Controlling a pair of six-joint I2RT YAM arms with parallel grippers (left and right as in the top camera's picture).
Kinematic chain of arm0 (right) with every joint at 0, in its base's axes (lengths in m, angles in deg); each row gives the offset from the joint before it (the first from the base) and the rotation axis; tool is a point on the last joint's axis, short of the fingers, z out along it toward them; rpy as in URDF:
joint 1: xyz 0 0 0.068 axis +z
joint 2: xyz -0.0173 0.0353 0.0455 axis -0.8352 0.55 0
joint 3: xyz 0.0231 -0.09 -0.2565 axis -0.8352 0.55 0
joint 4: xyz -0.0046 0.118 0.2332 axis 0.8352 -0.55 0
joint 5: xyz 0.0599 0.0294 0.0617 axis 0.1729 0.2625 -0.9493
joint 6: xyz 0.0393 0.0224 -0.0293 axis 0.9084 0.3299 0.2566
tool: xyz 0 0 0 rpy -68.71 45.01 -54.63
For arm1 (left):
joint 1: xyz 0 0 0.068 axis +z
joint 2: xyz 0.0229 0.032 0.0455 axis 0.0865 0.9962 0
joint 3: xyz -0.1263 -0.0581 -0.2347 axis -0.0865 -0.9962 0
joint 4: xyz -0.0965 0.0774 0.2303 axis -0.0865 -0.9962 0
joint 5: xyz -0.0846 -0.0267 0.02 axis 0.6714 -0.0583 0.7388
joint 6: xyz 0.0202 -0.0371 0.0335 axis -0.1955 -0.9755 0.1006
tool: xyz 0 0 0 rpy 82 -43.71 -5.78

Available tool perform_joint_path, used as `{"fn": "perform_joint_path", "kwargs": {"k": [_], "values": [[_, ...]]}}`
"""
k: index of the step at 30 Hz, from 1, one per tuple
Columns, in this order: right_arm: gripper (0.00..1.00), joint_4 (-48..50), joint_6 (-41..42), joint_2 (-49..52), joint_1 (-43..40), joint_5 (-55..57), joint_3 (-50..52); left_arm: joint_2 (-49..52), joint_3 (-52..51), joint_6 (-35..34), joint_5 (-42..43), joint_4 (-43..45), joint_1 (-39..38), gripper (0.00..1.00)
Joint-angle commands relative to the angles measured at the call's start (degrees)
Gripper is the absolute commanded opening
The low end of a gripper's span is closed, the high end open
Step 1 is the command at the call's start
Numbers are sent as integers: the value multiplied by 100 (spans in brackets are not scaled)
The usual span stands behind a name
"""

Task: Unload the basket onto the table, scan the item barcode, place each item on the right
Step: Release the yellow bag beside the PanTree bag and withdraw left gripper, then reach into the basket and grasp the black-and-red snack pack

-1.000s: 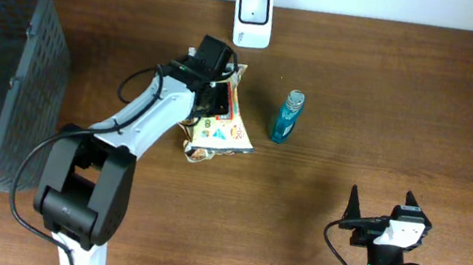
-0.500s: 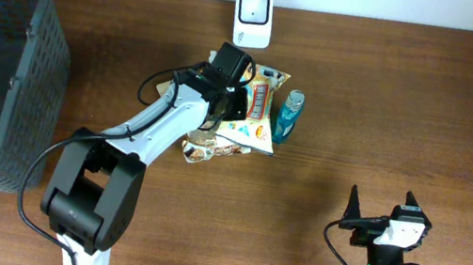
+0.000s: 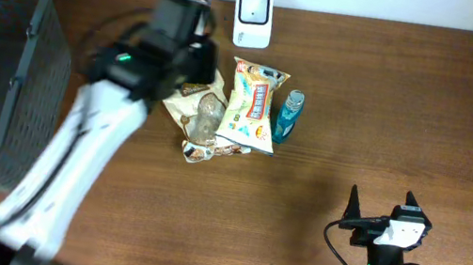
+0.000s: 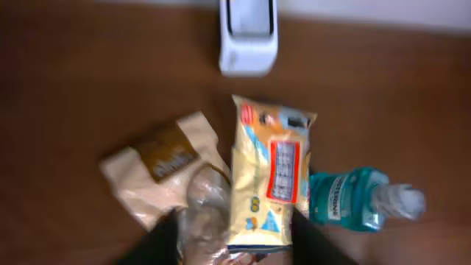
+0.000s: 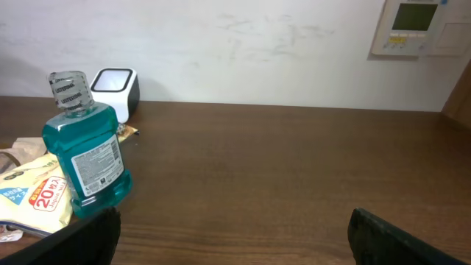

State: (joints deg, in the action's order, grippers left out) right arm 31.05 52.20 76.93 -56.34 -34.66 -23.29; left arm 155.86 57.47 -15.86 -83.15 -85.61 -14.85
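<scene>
Once the left gripper let go and rose, jaws apart, the yellow plastic snack packet lay near the white box-shaped scanner, beside the teal mouthwash bottle; scan probably finished.

Overhead, left wrist downward; right wrist level; common mouthwash bottle

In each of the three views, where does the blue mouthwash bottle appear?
Overhead: the bottle is just right of centre, in the upper half.
Left wrist: the bottle is at lower right.
Right wrist: the bottle stands at the left.
Shared landmark: the white scanner, at the table's far edge in every view.
</scene>
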Motion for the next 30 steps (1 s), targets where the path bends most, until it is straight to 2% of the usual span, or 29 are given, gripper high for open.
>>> {"fn": "perform_joint_path", "kwargs": {"k": [1,2,5,9,18,24,26,30], "values": [[98,-17,-9,-44,-37,9,52,-815,114,892,-127,-179,328,82],[99,-17,-9,-44,-37,9,52,-1001,114,1060,-232,-201,448,100],[98,-17,-9,-44,-37,9,52,-1478,114,1180,-1209,-219,885,99],[98,-17,-9,-44,-37,9,52,-1810,114,1180,-1958,-203,1567,99],[98,-17,-9,-44,-37,9,52,-1429,114,1176,-2015,597,3871,99],[98,-17,-9,-44,-37,9,52,-946,114,1213,-2059,863,4586,99],[98,-17,-9,-44,-37,9,52,-728,114,1611,-2057,909,4756,99],[99,-17,-9,-44,-37,9,52,-66,114,2924,-2055,837,4979,99]]}}
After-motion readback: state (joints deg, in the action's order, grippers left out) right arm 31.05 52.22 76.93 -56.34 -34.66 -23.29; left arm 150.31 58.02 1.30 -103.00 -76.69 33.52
